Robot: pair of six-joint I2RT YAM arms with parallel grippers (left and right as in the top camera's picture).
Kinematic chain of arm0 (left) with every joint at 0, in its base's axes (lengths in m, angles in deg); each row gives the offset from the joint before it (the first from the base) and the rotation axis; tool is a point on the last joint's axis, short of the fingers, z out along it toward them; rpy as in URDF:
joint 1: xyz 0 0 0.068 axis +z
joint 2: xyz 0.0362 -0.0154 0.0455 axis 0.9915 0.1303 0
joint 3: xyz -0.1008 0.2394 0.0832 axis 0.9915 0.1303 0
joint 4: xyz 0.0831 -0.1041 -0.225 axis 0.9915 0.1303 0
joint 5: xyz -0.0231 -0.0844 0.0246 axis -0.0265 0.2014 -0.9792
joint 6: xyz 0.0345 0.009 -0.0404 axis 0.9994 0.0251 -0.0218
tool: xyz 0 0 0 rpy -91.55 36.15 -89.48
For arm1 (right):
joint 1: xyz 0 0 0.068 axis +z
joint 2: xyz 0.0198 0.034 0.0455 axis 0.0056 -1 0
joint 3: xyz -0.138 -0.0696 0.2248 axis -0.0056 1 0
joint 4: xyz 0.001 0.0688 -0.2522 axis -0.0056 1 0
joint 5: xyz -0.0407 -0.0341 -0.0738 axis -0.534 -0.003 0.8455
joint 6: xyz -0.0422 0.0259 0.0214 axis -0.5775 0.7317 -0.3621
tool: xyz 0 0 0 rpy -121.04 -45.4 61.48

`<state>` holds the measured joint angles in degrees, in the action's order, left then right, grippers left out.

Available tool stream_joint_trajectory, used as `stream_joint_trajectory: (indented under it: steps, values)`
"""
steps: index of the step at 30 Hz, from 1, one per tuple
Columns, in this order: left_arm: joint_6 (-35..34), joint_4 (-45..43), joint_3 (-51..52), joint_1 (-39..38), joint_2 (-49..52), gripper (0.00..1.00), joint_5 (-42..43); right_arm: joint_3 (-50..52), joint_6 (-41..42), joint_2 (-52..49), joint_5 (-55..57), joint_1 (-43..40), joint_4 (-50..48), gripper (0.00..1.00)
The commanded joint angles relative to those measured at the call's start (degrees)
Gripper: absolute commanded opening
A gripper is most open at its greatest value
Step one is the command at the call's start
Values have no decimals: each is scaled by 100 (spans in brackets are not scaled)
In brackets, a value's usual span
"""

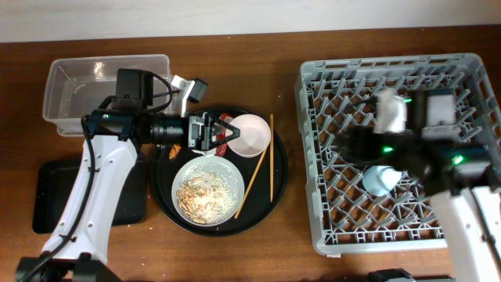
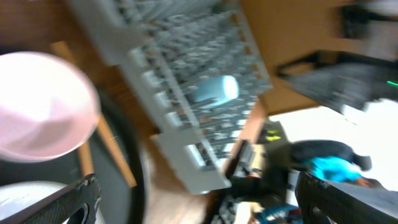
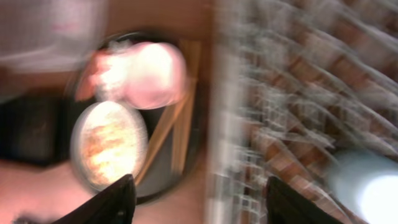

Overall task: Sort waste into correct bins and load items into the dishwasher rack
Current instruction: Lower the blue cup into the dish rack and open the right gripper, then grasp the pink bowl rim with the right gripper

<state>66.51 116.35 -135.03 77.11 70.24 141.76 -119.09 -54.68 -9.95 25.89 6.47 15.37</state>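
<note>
just ahead of your left gripper (image 1: 225,131), well below the fingertips, sits the white bowl (image 1: 250,135) on the round black tray (image 1: 262,202). the jaws stand wide apart and hold nothing; the left wrist view shows both fingers spread with only air between them. the bowl reads as your target, though the small red wrapper (image 1: 224,148) lies just off to one side of the tips, so it may be that instead.

the bowl sits mouth up and is round, with no long axis, so any part of the rim will serve. take the wall nearest the jaws, one finger inside and one outside. tip the wrist down first, since the gripper looks nearly level. close slowly, as a smooth bowl may skid away from the tips. keep the finger on the wrapper's side clear so you don't pinch the wrapper too.

on the far side of the bowl from the jaws lie the chopsticks (image 1: 272,157), their long axes crosswise to your approach, one straight and one slanted. don't shove the bowl into them.

your right gripper (image 3: 199,190) hangs over the dishwasher rack (image 1: 329,227) near the light-blue cup (image 1: 381,179). its fingers look parted and empty, though that view is blurred.
</note>
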Motion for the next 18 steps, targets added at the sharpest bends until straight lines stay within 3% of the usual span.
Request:
stream_joint_trajectory:
  steps: [1,6,10,13,18]
  values:
    - [-450,243,-522,-7,-796,99,-2531,-17,310,-264,431,1222,-505,60]
    - [-791,605,-876,-7,-1843,99,-4802,-17,1062,-1335,1812,2212,-1458,50]
    - [-785,723,-874,-7,-2680,99,-6002,-17,1668,-2516,2210,2236,-2225,43]
    - [-785,828,-874,-7,-3029,99,-6435,-17,1902,-3169,2208,2107,-2651,43]
    - [-785,979,-874,-7,-3274,99,-6443,-17,1906,-3969,2057,2046,-3047,40]
